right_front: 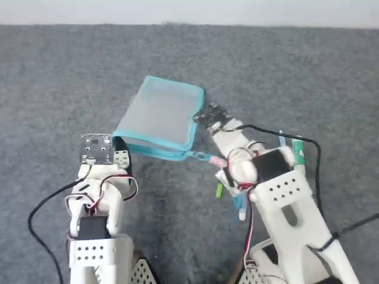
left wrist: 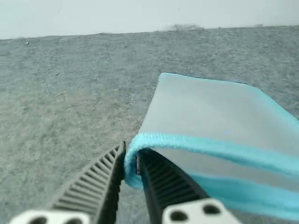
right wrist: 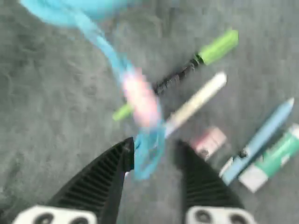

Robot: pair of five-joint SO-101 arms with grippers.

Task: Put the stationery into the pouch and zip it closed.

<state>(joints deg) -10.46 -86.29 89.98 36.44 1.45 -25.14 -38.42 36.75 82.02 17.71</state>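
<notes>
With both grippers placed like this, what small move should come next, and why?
Probably open the right gripper further to let go of the zipper pull: it hangs between the open fingers, the left gripper pinches the pouch, and the blue pen lies outside.

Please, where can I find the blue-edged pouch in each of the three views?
High view: the pouch sits mid-table between both arms.
Left wrist view: its corner is pinched in the left gripper.
Right wrist view: its blurred edge lies beyond the open right gripper, with the zip pull between them.
Shared landmark: the cyan trim.
</notes>
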